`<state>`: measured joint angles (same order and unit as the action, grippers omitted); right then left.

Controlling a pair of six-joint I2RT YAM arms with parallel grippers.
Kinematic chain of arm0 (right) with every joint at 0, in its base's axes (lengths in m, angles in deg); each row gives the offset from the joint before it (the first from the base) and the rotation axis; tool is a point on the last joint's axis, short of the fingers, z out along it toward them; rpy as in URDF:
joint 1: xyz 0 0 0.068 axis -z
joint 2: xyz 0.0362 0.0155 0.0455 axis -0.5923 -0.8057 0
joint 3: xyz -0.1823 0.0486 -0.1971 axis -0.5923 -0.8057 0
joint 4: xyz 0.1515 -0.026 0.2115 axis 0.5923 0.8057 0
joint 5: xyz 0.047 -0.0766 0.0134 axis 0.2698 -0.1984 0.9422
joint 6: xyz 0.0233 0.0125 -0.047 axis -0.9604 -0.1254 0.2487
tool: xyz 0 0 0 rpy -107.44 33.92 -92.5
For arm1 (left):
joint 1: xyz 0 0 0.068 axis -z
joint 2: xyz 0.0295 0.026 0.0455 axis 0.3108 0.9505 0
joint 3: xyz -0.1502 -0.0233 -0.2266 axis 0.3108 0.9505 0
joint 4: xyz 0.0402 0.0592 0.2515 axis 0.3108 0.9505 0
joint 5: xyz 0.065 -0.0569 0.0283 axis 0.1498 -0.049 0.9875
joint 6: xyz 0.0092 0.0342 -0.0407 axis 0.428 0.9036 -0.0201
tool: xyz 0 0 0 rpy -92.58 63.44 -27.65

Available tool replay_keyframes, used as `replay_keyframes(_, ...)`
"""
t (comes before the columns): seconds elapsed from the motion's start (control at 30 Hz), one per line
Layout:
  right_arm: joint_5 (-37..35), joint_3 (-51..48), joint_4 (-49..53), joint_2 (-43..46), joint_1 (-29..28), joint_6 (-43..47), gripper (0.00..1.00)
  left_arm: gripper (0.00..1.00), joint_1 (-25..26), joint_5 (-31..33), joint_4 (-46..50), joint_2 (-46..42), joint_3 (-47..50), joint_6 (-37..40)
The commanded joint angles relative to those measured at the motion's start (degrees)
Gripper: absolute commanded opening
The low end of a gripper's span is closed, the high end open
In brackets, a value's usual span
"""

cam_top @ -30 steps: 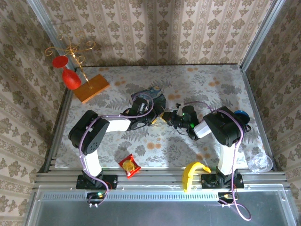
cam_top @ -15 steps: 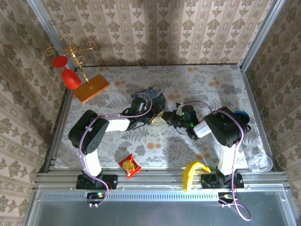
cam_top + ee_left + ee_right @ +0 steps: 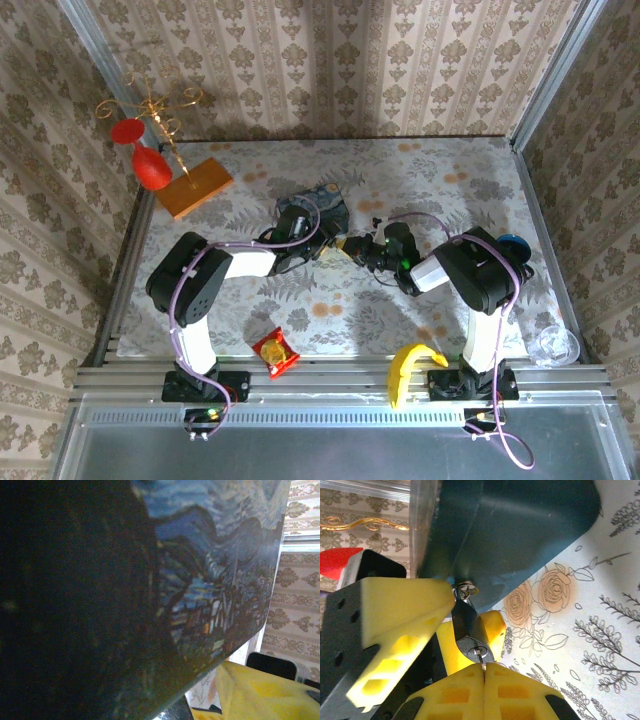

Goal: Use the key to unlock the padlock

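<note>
You won't find any lettering here that you can read. The blue painted tin (image 3: pixel 225 580) bears only a picture. Any print on the red packet (image 3: pixel 274 352) is too small to read.

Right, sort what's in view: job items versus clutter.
Job: padlock, blue tin, left end effector, right end effector.
Clutter: banana, red packet, red glass, wooden block, clear cup.

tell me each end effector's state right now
Left end effector: fingers either side of the padlock; grip cannot be told.
Right end effector: shut, tips against the padlock; anything pinched cannot be told.
</note>
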<state>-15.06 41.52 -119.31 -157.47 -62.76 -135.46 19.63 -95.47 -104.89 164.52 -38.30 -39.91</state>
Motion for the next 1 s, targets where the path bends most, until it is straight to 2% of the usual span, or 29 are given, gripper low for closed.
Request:
replay_keyframes(0.0,-1.4,1.2,1.6,1.9,-0.5,1.7,0.0,0.51,-0.8,1.0,5.5,2.7,-0.5,-3.4)
replay_keyframes(0.1,-1.3,1.4,1.9,1.8,-0.5,1.9,0.0,0.46,-0.4,1.1,7.1,2.5,-1.0,-2.7)
replay_keyframes(0.23,-1.2,1.8,1.6,1.3,-0.7,2.0,0.0,0.25,-0.2,0.8,7.4,2.5,-0.6,-2.7)
replay_keyframes(0.43,-1.7,1.6,2.0,1.9,-0.8,2.0,0.0,0.06,0.1,-1.2,6.5,2.6,-0.7,-2.0)
replay_keyframes(0.73,-2.6,1.6,2.0,2.4,-0.8,2.2,0.0,0.0,0.2,-3.0,5.7,1.8,0.6,-1.9)
replay_keyframes(0.97,-4.4,2.8,10.7,5.6,-1.6,7.1,0.0,0.0,0.5,-4.2,3.9,2.2,1.1,-1.9)
